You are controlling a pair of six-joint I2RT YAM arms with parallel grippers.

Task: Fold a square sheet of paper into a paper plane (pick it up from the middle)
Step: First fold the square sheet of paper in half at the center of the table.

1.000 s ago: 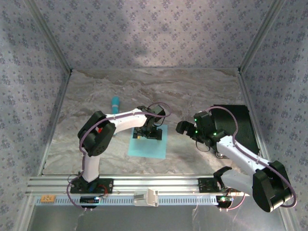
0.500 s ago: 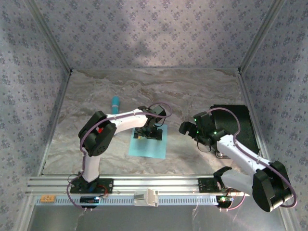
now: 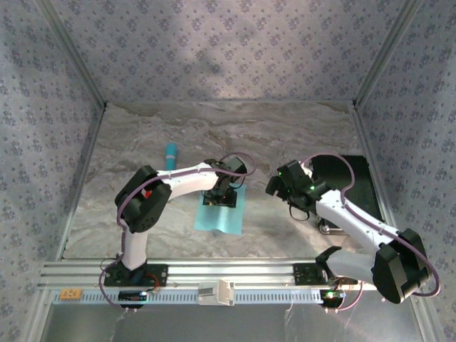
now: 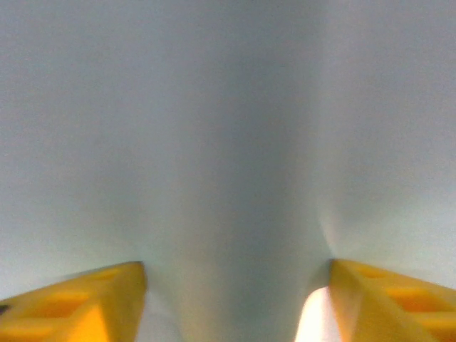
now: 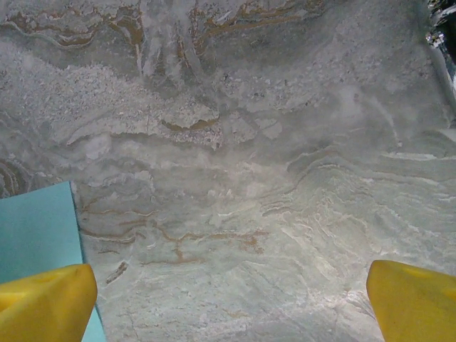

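Flat on the grey marbled table top (image 3: 285, 135), a little left of centre and near the arms: the thin light cyan-blue square sheet of paper (image 3: 219, 216). Seen from above, looks narrower across than along, its longer run going from near to far with a slight tilt.

Planted straight down on the sheet's far half: the left gripper (image 3: 220, 197). In the left wrist view, yellow fingertips (image 4: 78, 306) stand roughly half apart on the paper (image 4: 228, 128), with a soft ridge of it humped up between them and running straight away from the camera. So: paper directly under and between the fingers, ridge square to the line of closing. Not clamped yet, as far as can be judged; nothing lifted.

Off to the sheet's right and apart from it: the right gripper (image 3: 274, 187), fingers spread wide and holding nothing. In its own view, only the sheet's corner (image 5: 35, 231) at the left, bare marble ahead.

Clearly the left arm's grasp, then. Likely needs only more closing on that ridge before any lift.

Beyond the sheet, well apart: a slim turquoise pen-like stick (image 3: 171, 151).
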